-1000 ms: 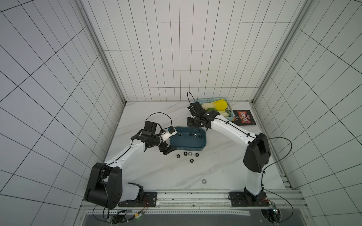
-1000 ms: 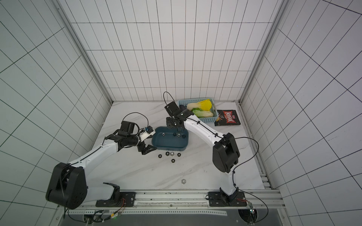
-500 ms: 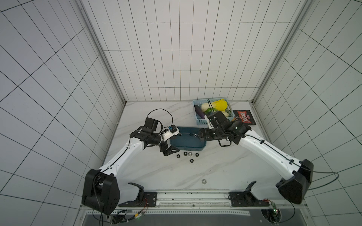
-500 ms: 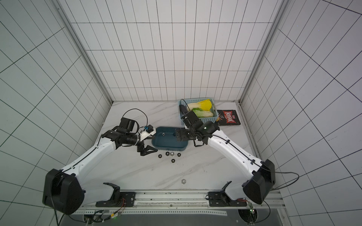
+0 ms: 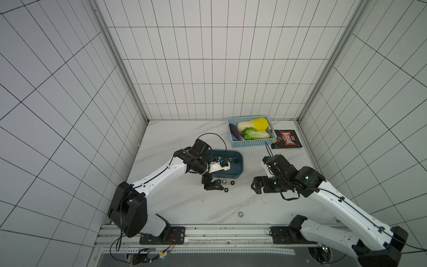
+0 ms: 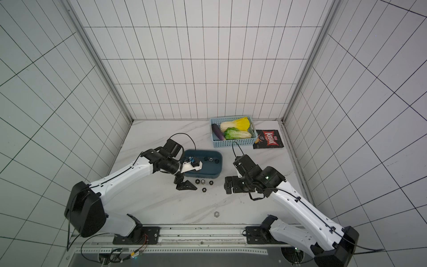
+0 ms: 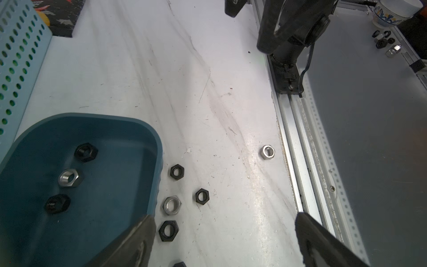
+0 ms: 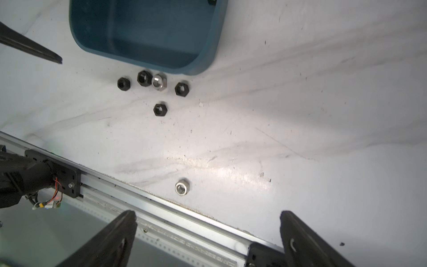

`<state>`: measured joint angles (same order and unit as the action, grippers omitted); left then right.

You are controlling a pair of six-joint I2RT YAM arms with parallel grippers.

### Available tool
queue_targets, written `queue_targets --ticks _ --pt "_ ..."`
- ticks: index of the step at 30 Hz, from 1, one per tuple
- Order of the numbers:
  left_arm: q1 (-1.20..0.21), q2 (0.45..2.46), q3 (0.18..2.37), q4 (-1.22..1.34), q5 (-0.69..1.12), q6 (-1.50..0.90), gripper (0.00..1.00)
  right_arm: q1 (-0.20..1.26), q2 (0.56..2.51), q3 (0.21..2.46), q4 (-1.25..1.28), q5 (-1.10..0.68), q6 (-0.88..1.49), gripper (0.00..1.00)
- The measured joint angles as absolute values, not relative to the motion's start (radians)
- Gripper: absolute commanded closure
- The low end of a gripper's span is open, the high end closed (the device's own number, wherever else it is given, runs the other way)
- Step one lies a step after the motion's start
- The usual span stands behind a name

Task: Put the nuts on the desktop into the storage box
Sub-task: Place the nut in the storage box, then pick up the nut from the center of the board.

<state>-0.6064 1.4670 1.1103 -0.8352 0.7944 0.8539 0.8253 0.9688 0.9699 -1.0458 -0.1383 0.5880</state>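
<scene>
Left end effector (image 5: 213, 186) hung wide and empty over the nuts (image 5: 223, 182) on the desk (image 5: 184, 208), just near the storage box (image 5: 233, 175), apparently ready for a pick; right end effector (image 5: 255, 186), also wide and empty, stood aside.

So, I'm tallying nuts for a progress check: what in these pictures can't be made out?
Storage box, both top views: the end under the left arm's wrist is hidden, so its contents there cannot be counted.
Right wrist view: the top edge cuts off the storage box; one dark thing inside shows only as a sliver.
Left wrist view: the bottom edge cuts off a black nut.
</scene>
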Motion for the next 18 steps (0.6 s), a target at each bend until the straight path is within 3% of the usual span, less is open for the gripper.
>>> queue_targets --ticks 18 --pt "-0.936 1.615 1.104 -0.778 0.628 0.926 0.04 0.825 0.762 0.626 -1.000 -0.353 0.797 0.00"
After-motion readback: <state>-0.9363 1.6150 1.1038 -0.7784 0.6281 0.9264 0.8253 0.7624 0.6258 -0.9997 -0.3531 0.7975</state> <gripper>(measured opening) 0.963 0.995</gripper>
